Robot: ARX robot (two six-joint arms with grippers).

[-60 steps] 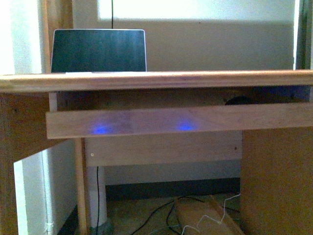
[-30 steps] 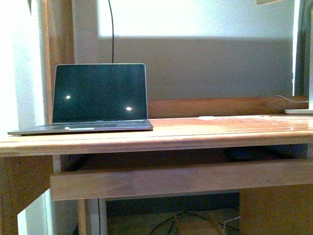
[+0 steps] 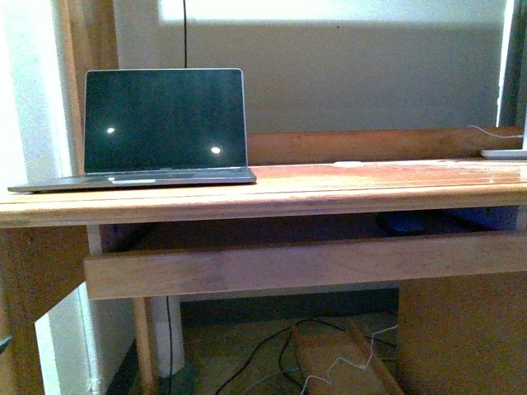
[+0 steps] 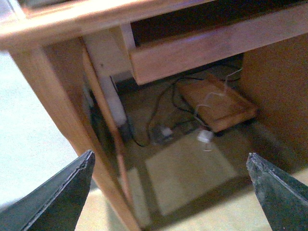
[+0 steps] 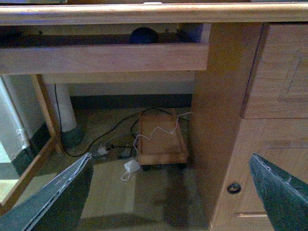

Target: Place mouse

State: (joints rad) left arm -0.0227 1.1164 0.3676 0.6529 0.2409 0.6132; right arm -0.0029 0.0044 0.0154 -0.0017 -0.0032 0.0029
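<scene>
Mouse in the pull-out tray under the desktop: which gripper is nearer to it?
Right, probably. The right gripper is in front of the tray, with the mouse in its view; the left gripper points near the desk's left leg, mouse out of view.

A: Where is the light strongest?
B: Above the pale orange-brown wooden desk top (image 3: 329, 196), a band of grey wall (image 3: 329, 8) is blown out white. Glare streaks the desk top's right half, and the open grey laptop (image 3: 165, 115) standing on it shows 2 small bright reflections in its black screen.
A: And below the desk top?
B: Dim, with a bluish cast. The small dark grey dome-shaped mouse (image 5: 143, 34) nearly merges into shadow. The left wrist view is soft and blurred, its pale floor (image 4: 29, 144) washed out.
</scene>
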